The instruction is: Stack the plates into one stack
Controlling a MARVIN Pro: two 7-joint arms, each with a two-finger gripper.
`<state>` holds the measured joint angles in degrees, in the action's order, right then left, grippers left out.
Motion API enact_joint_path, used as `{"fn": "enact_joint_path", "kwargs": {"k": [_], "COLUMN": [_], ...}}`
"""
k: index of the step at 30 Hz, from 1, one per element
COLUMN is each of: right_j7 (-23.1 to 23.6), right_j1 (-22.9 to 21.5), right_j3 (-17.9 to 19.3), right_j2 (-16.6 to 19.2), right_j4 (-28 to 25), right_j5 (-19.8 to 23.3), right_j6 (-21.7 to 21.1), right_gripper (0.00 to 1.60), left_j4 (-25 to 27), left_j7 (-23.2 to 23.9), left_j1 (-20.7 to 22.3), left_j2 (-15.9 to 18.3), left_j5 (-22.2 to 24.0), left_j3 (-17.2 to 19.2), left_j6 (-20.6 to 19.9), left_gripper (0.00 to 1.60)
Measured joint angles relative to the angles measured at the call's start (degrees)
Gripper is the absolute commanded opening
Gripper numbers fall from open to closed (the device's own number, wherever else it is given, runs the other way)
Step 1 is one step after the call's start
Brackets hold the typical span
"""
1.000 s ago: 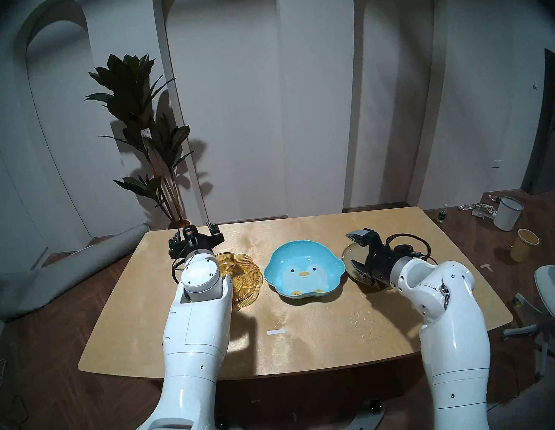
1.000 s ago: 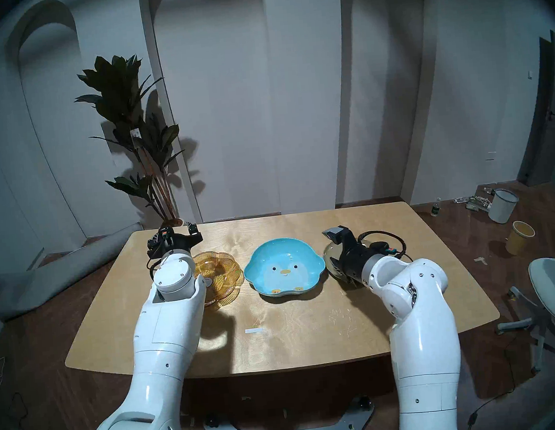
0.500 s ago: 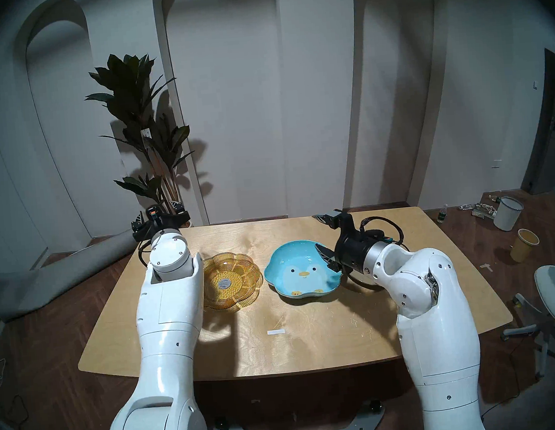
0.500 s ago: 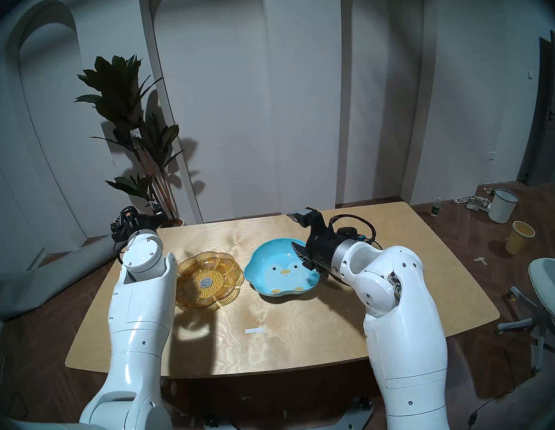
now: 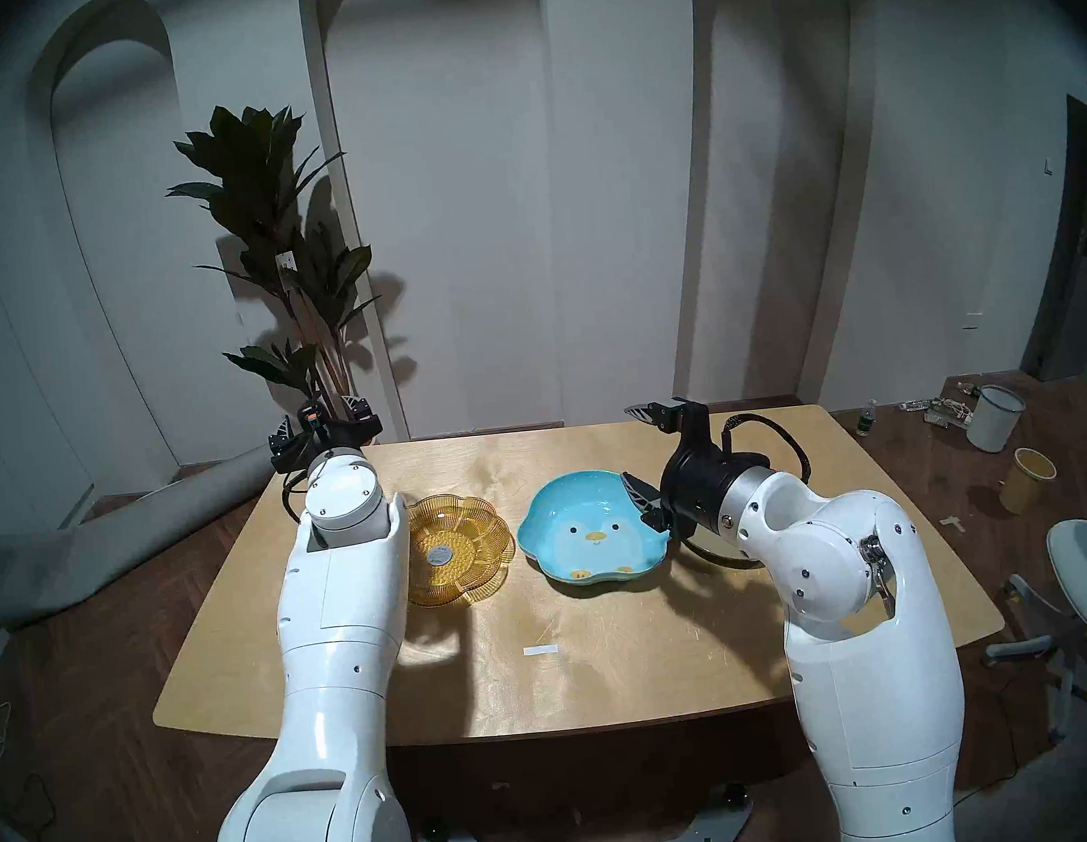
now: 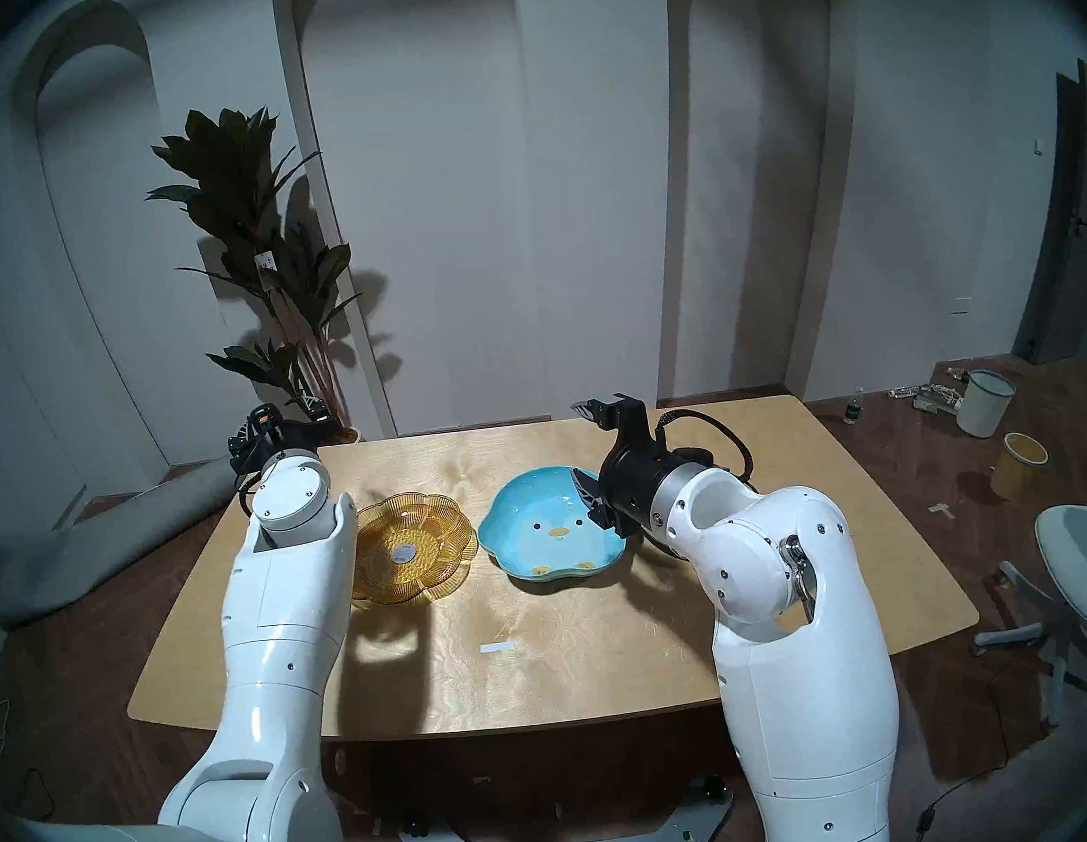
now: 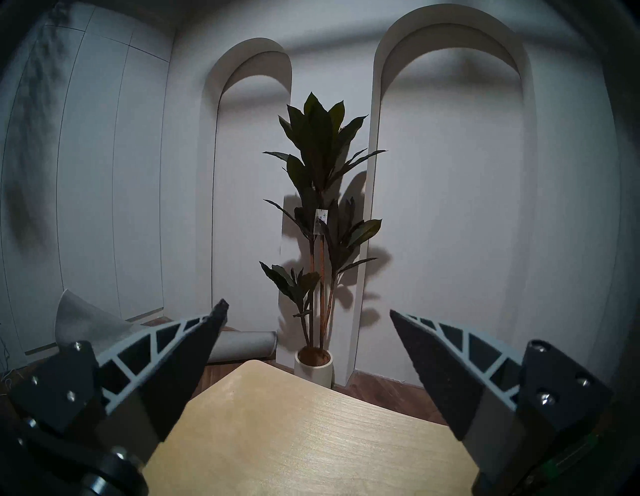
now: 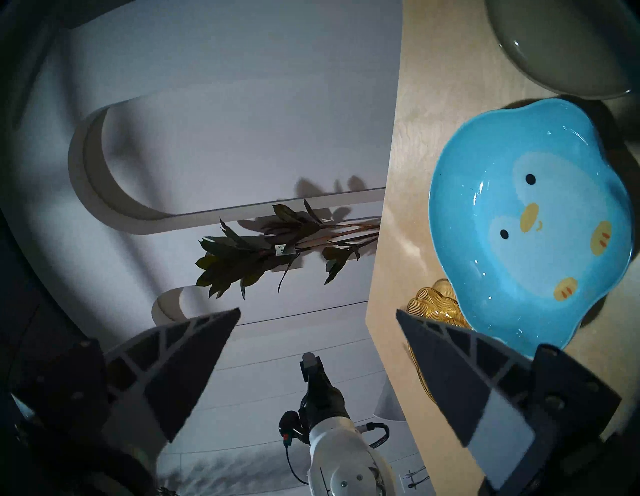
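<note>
On the table [image 5: 615,666], nearest the robot, lies a white strip [image 5: 540,650], alone on bare wood. Beyond it the plates stand in a row, none stacked. Amber plate [image 5: 467,548]: flat on the table at the left, partly covered in the head views by the left forearm; a round label sits at its centre. Blue plate [image 5: 577,532]: flat at mid-table, penguin face up, just beside the amber plate, rims close but apart in the head views. Beige plate [image 8: 561,52]: to the right of the blue one, almost wholly hidden behind the right arm in the head views; the right wrist view shows it resting on the table, near the blue plate, whether the rims touch cannot be told.

Right gripper [image 5: 639,454]: raised above the blue plate's right edge, turned on its side, fingers spread wide, nothing between them. Left gripper [image 5: 325,423]: raised over the far left table corner, behind the amber plate, fingers spread, empty, facing the wall. Past the table edge stands a potted plant [image 5: 292,269].
</note>
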<state>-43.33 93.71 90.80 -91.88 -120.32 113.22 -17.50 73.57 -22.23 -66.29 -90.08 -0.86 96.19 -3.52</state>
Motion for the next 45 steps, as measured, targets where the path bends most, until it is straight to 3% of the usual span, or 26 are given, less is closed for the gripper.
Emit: {"fn": "enact_joint_path", "kwargs": {"k": [8, 18, 26, 32, 39, 45], "right_j7": [-2.70, -7.58, -14.63, -22.34, -29.94, -37.11], "right_j1": [-0.66, 0.01, -0.04, -1.21, -3.24, -6.13], "right_j3": [-0.43, -3.15, -1.72, 1.43, 4.48, 6.98], "right_j2": [0.14, 0.21, 0.20, 2.82, 7.27, 11.36], "right_j4": [-0.27, -2.72, -6.17, -8.66, -9.40, -6.21], "right_j5": [11.45, 19.99, 22.85, 23.07, 23.22, 24.65], "right_j6": [8.15, 19.57, 27.14, 32.87, 34.75, 35.08], "right_gripper": [1.60, 1.60, 1.60, 1.60, 1.60, 1.60], "left_j4": [-2.72, -8.35, -12.07, -13.65, -13.72, -13.23], "left_j7": [0.03, 7.68, 10.00, 11.01, 11.44, 11.71], "left_j1": [0.73, 4.09, 6.35, 7.13, 7.26, 6.92], "left_j2": [0.38, 4.93, 6.44, 6.66, 6.63, 6.39], "left_j5": [-0.01, 2.70, 3.86, 4.39, 4.59, 4.79], "left_j3": [0.13, 2.59, 3.17, 2.43, 1.91, 1.52], "left_j6": [1.24, 3.45, 4.92, 6.08, 6.73, 7.04], "left_gripper": [1.60, 1.60, 1.60, 1.60, 1.60, 1.60]}}
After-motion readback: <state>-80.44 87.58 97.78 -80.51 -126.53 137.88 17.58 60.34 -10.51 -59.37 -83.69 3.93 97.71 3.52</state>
